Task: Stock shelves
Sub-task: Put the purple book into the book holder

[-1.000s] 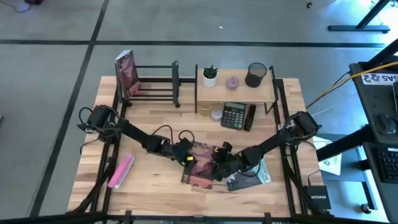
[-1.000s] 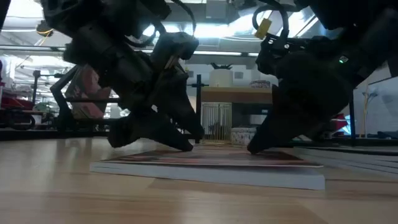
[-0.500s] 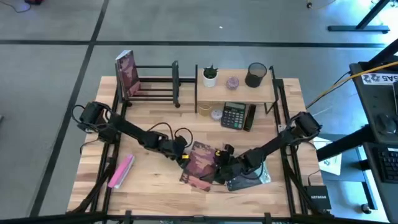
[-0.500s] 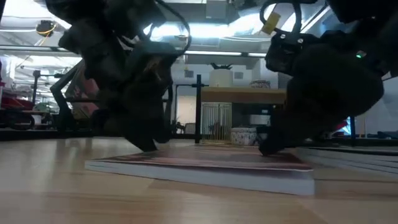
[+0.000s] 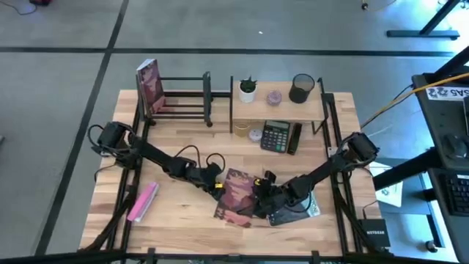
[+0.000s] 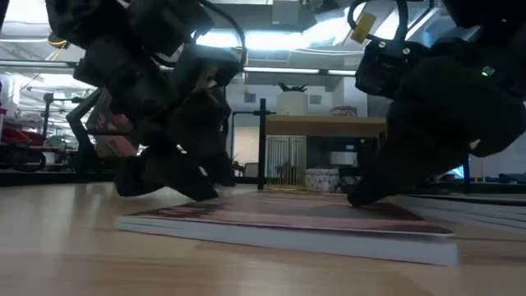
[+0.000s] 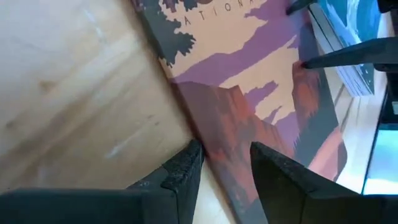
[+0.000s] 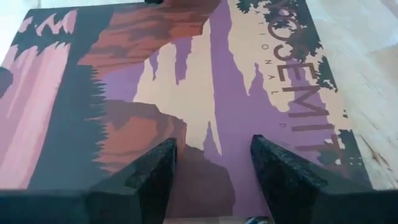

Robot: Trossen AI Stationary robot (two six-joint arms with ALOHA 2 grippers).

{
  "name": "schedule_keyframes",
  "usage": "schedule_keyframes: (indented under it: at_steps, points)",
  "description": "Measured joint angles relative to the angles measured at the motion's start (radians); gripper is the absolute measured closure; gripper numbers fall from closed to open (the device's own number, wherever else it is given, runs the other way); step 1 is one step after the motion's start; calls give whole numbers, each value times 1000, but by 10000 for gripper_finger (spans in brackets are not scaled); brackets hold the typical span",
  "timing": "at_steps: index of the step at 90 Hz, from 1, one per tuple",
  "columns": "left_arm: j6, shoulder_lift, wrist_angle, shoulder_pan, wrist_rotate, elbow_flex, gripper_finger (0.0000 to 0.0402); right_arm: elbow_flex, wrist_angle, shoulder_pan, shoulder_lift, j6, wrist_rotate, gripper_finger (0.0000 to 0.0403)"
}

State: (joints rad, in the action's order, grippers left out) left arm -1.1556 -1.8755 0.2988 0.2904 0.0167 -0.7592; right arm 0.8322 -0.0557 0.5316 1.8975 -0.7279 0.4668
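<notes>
Lying flat, the book runs front-to-back, slightly tilted.

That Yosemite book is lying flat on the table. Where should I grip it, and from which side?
Grip the Yosemite book by a thin edge, coming in low from the side, since its flat cover offers nothing to pinch from above. The left gripper already straddles the left edge with fingers open. The right gripper hovers open over the cover, probably to steady it.
</notes>
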Motion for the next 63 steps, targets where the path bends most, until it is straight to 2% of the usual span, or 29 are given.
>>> schedule_keyframes:
  at_steps: [20,33,50,63]
  points:
    - [-17,-27,56,1,6,-2,224,0,-22,-5,2,29,5,205]
    - [-11,-27,79,2,34,-1,220,0,-58,-17,5,60,0,205]
    - [8,-29,87,3,62,-8,260,1,-90,-35,6,87,0,205]
    - [15,-29,80,3,87,-9,327,0,-119,-35,8,113,18,205]
